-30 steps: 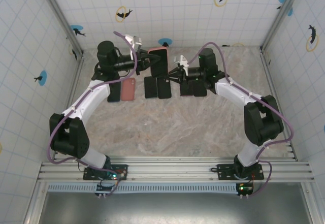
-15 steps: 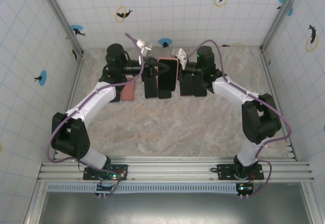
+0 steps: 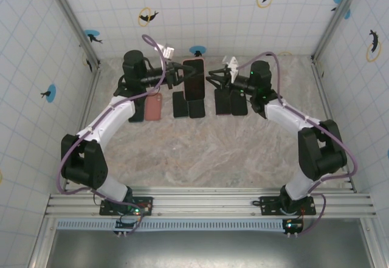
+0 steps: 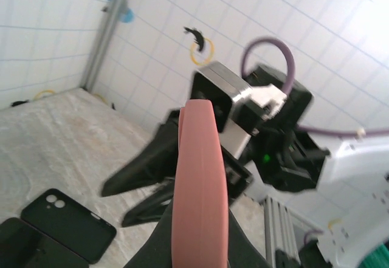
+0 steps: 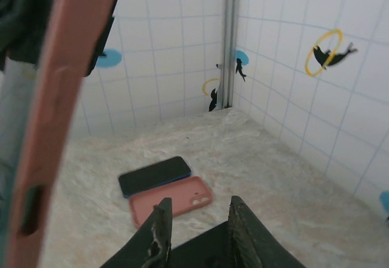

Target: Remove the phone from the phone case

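Note:
The phone in its pink case [image 3: 194,78] is held above the table at the back. My left gripper [image 3: 182,73] is shut on it from the left. In the left wrist view the pink case [image 4: 198,189] stands edge-on between my dark fingers [image 4: 243,253]. My right gripper [image 3: 213,78] hangs open just right of the phone, not touching it. Its black fingers [image 4: 140,180] point at the case in the left wrist view. From the right wrist the case edge [image 5: 55,128] runs down the left side, apart from the open right gripper [image 5: 197,219].
On the table under the grippers lie a loose pink case [image 3: 154,106], a dark phone [image 3: 137,110] and several black phones or cases [image 3: 188,105], [image 3: 231,103]. The pink case [image 5: 173,200] and dark phone [image 5: 155,175] lie beyond my right fingers. Tiled walls close three sides.
The right gripper, close against the phone half a second ago, has drawn back to the right. The left gripper still holds the cased phone.

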